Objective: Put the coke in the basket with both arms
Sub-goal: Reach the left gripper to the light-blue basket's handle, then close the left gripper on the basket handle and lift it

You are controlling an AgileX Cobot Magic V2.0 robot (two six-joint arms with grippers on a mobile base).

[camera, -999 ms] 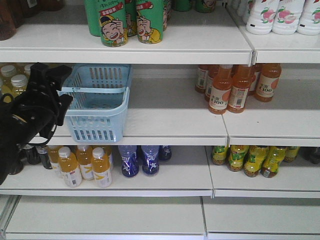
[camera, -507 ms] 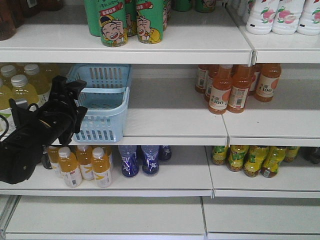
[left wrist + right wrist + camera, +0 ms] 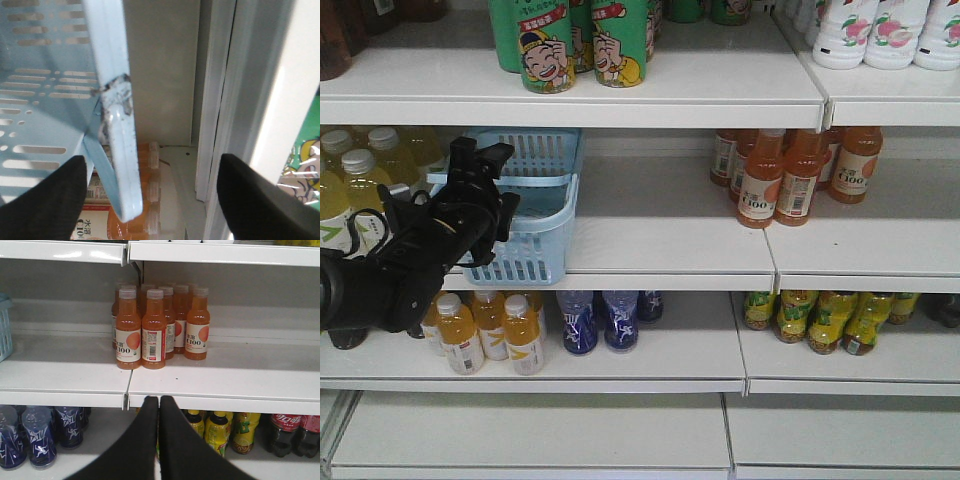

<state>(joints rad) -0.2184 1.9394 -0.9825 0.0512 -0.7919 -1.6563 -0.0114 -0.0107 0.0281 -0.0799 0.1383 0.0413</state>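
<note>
Presently the left gripper (image 3: 150, 160) is spread wide astride the basket (image 3: 112, 60) handle toward 11 o'clock (for lifting, presumably); the right gripper (image 3: 159, 400) is pinched together, empty.

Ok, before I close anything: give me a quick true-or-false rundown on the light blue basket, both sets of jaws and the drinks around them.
1. The light blue slotted plastic basket sits on the middle white shelf. True.
2. The left jaws are shut on the basket's handle. False: they stand open, and in the left wrist view the handle lies between them.
3. The right jaws are shut and hold nothing. True.
4. The orange-filled plastic bottles stand inside the basket. False: they stand on the shelf, apart from it.
5. The green cartoon-printed cans stand on the shelf above the basket. True.
</note>
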